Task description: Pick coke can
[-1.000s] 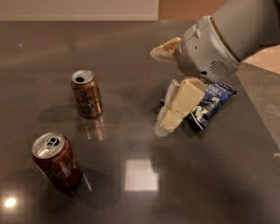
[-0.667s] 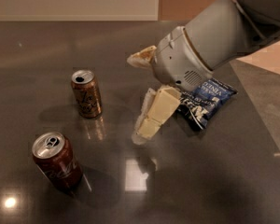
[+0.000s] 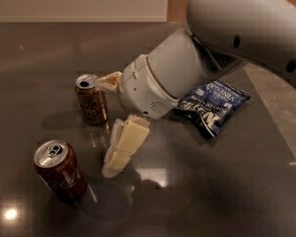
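On the dark glossy worktop (image 3: 222, 196) I see the coke can (image 3: 60, 171) standing upright at the lower left, its silver top with the pull tab facing up. My tool (image 3: 104, 125) is near the middle of the view, above and to the right of this can and apart from it. Its two pale fingers (image 3: 124, 144) are spread wide and hold nothing. One finger points down toward the worktop just beside the coke can. The other reaches to the rim of the gold-tan can (image 3: 92, 100), which stands upright behind; if it touches, I cannot tell. A blue snack bag (image 3: 213, 105) lies flat to the right, partly under the big grey arm (image 3: 246, 26).
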### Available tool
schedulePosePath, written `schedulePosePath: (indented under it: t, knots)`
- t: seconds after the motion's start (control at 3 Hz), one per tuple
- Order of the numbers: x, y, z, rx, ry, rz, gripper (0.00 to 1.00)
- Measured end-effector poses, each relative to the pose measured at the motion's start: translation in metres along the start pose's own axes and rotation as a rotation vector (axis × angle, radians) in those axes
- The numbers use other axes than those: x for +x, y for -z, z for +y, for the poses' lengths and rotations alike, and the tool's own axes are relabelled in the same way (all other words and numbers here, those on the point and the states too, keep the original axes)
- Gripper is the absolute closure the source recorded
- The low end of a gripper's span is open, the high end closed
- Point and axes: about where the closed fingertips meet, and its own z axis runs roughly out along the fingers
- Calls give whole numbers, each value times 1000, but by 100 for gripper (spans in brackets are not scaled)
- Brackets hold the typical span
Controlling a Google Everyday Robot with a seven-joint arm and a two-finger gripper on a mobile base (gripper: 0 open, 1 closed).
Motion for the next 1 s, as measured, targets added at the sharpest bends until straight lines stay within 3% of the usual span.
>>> schedulePosePath:
  t: [0.67,1.0]
  knots:
    - [-27,-49,24,-95,73,-66,0]
    - [-29,-63,29,-119,76,-80,0]
